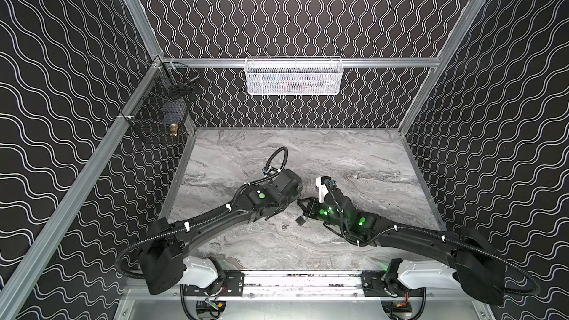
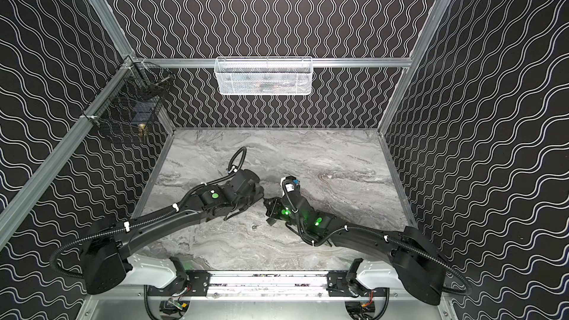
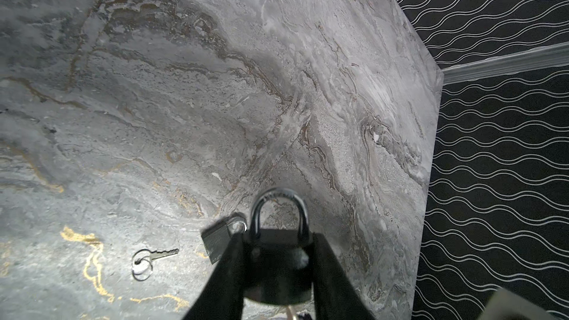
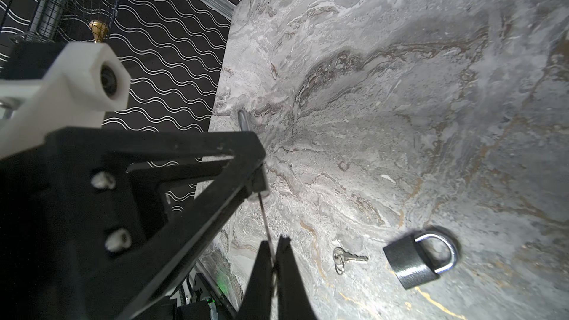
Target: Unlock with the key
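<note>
The grey padlock [image 4: 412,260] lies flat on the marble table [image 1: 354,155], shackle pointing away from the spare key [image 4: 348,258], which lies on its ring just beside that padlock, on the left arm's side and not touching it. Above the table, close to the grey padlock on the side away from the robot's base, the left hand [image 3: 277,237] is partly closed around a round black padlock [image 3: 275,275], one finger on each flank of the body, the shackle sticking out past the fingertips. The right hand [image 4: 274,246] is pinched tight on a thin key [image 4: 265,220], seen edge-on. The key's tip reaches the base of the round black padlock. Whether it sits in the keyhole cannot be told.
</note>
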{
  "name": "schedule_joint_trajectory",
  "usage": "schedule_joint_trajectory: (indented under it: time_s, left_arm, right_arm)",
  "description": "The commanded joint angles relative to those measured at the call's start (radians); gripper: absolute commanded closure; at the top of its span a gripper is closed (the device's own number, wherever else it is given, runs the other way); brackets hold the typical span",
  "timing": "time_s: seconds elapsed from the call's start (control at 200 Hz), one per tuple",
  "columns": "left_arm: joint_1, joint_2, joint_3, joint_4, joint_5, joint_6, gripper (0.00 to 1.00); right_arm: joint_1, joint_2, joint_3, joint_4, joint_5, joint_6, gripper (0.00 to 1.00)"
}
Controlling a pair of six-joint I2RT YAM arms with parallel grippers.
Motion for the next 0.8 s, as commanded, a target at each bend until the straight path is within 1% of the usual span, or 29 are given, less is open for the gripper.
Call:
schedule_joint_trajectory:
  time_s: [0.0,0.125,0.245,0.375,0.5,0.661,0.796]
  left_arm:
    - [-0.001,-0.014,-0.014,-0.034,0.01,-0.05,0.89]
    - [-0.001,-0.032,-0.012,-0.037,0.005,-0.082,0.89]
    - [-0.001,-0.058,-0.03,-0.013,0.017,-0.118,0.9]
    - [0.0,-0.067,-0.029,-0.023,0.032,-0.121,0.9]
    - [-0.001,-0.07,-0.048,0.008,0.062,-0.145,0.9]
    - [-0.001,-0.063,-0.037,0.006,0.069,-0.135,0.9]
    - [-0.001,-0.066,-0.047,0.029,0.108,-0.139,0.9]
  right_arm:
    - [0.014,0.018,-0.001,0.116,0.022,0.008,1.0]
    - [0.044,0.05,0.018,0.108,0.052,0.012,1.0]
    - [0.066,0.067,0.021,0.126,0.112,0.005,1.0]
    - [0.068,0.08,0.041,0.117,0.144,-0.024,1.0]
    - [0.074,0.084,0.047,0.133,0.169,-0.049,1.0]
    - [0.082,0.092,0.064,0.131,0.207,-0.084,1.0]
    - [0.082,0.097,0.078,0.136,0.242,-0.134,1.0]
